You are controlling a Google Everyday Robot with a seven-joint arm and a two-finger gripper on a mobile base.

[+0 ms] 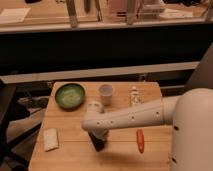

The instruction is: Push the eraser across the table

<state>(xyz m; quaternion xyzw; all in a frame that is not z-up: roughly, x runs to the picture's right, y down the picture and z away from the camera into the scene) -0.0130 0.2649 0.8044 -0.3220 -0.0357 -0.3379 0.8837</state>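
The pale wooden table [120, 155] fills the lower middle of the camera view. My white arm reaches in from the right across it. The gripper [98, 141] points down at the table's front middle, between a white block and a red-orange stick. A small dark shape [98, 146] sits right under the gripper on the tabletop. I cannot tell whether it is the black eraser or part of the gripper. No other black bar shows on the table.
A green bowl [70, 95] stands at the back left, a white cup [105, 93] beside it, and a small pale bottle [134, 96] at the back right. A white block [51, 139] lies front left. A red-orange stick [140, 140] lies front right.
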